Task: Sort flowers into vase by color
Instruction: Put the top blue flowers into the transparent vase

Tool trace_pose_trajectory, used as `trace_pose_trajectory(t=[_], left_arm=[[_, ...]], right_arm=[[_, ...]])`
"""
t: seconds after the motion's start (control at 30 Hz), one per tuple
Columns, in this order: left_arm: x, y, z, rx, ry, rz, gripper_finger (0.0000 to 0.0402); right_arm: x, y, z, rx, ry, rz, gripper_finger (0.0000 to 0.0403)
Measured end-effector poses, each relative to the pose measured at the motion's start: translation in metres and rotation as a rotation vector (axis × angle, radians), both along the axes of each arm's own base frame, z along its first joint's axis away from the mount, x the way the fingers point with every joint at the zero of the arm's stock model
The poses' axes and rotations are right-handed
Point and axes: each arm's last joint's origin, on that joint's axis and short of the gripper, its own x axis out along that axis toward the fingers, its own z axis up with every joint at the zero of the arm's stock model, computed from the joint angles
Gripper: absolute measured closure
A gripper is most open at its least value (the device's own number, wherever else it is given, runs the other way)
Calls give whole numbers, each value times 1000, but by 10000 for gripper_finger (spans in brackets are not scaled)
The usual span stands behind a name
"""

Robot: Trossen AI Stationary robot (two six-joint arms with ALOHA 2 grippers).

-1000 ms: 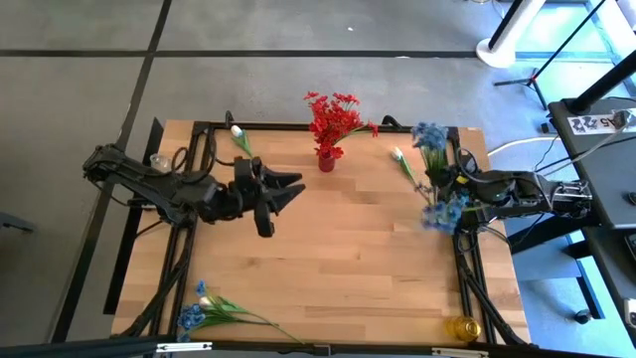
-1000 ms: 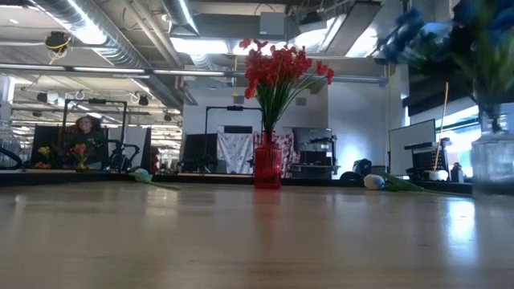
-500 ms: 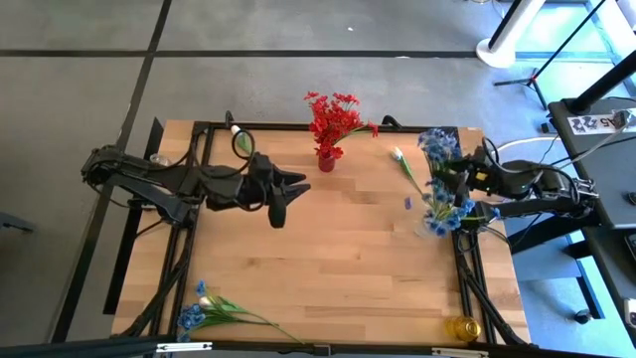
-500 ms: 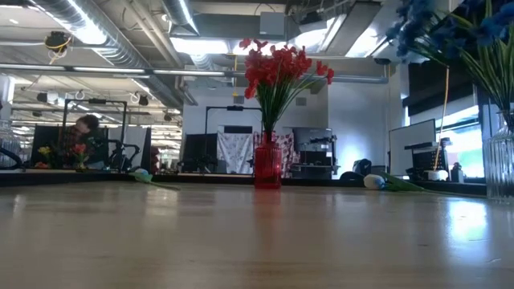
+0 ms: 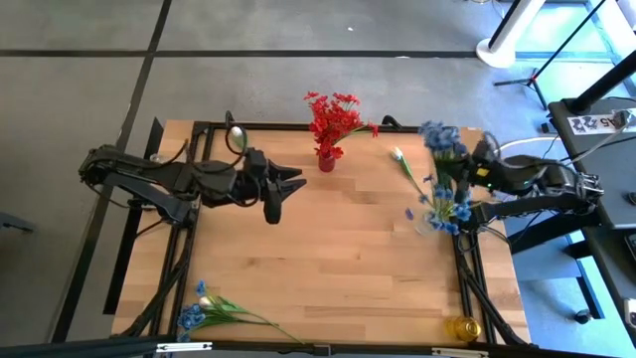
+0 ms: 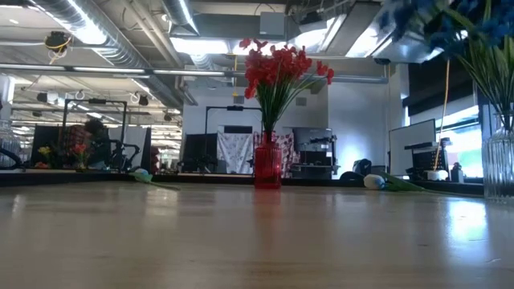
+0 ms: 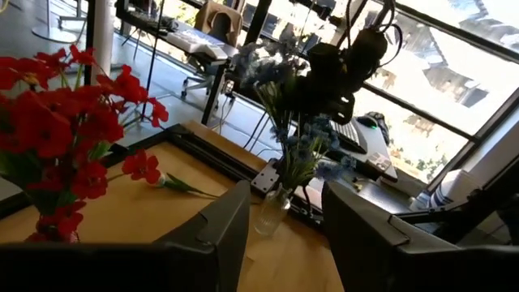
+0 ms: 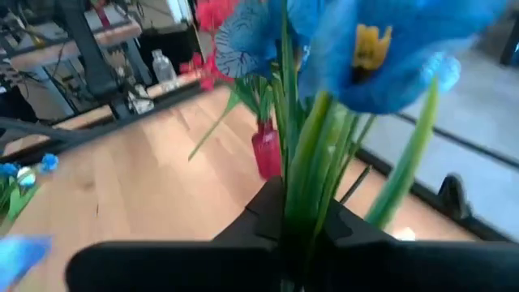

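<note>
Red flowers (image 5: 333,117) stand in a red vase (image 5: 326,161) at the table's far middle. Blue flowers (image 5: 444,194) stand in a clear vase (image 5: 425,227) at the right edge, and my right gripper (image 5: 465,177) is shut on their green stems (image 8: 302,174). My left gripper (image 5: 286,194) hangs open left of the red vase, holding nothing. A white flower (image 5: 402,164) lies between the two vases, another (image 5: 237,137) lies at the far left, and a blue and white bunch (image 5: 204,308) lies at the near left corner.
A small yellow object (image 5: 462,326) sits at the near right corner. Black frame rails (image 5: 189,249) run along the table's left and right sides. In the low view the red vase (image 6: 267,160) and the clear vase (image 6: 498,168) stand at the far side.
The right gripper has risen by the blue flowers, their stems now stand in the clear vase, and it has closed on them again. The left gripper has shifted slightly.
</note>
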Motion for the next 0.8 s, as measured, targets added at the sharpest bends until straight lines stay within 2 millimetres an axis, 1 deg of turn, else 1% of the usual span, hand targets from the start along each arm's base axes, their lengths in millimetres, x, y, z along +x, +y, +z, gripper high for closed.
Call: trace_pose_trajectory(t=[0.1,0.2,0.27,0.47,0.6,0.77,0.8], left_arm=[[-4,1,3,-2,-10,3,251],[-5,1,4,-2,-11,8,251],[-5,1,4,-2,-12,13,251],[-5,2,5,-4,-28,21,251],[-5,3,9,-7,-70,67,251],[-5,6,10,-8,-83,93,251],[-5,7,11,-8,-86,100,251]], right_arm=[[-9,-2,10,-43,-35,-6,396],[-17,-4,9,-68,-61,-52,393],[-19,-4,2,-75,-59,-67,396],[-19,-4,-16,-89,-146,-37,398],[-29,-4,-23,-146,-189,-7,398],[-41,-3,-42,-121,-251,99,400],[-40,-2,-44,-114,-247,126,400]])
